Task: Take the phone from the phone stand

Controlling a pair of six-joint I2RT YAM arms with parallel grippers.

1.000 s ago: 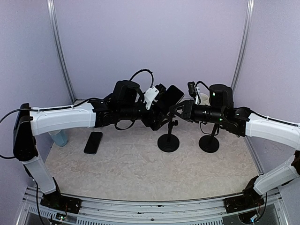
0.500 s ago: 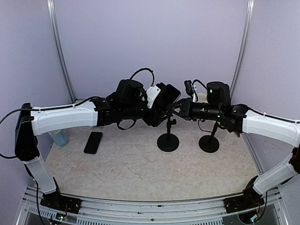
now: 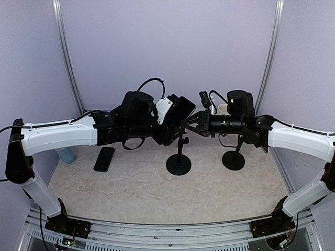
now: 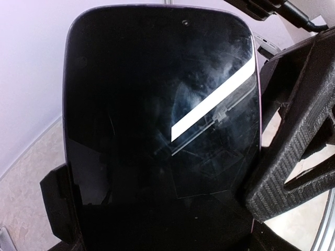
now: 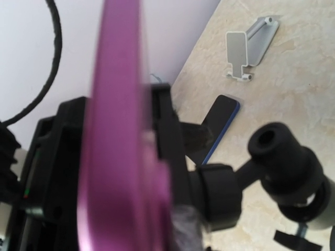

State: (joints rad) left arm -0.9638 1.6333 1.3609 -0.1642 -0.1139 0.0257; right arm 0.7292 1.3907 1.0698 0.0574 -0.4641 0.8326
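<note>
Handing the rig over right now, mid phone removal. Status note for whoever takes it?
Left gripper: shut on the purple-edged black phone, fingers on its side edges.
Right gripper: appears shut on the head of the black round-based phone stand.
Done: both grips set.
Left to do: phone sits in the stand's clamp; pull it free, set it down.

Phone (image 3: 184, 109) sits in the phone stand (image 3: 178, 164) mid-worktop (image 3: 136, 193); second stand (image 3: 233, 159) to its right, another phone (image 3: 104, 158) flat near the left edge.
</note>
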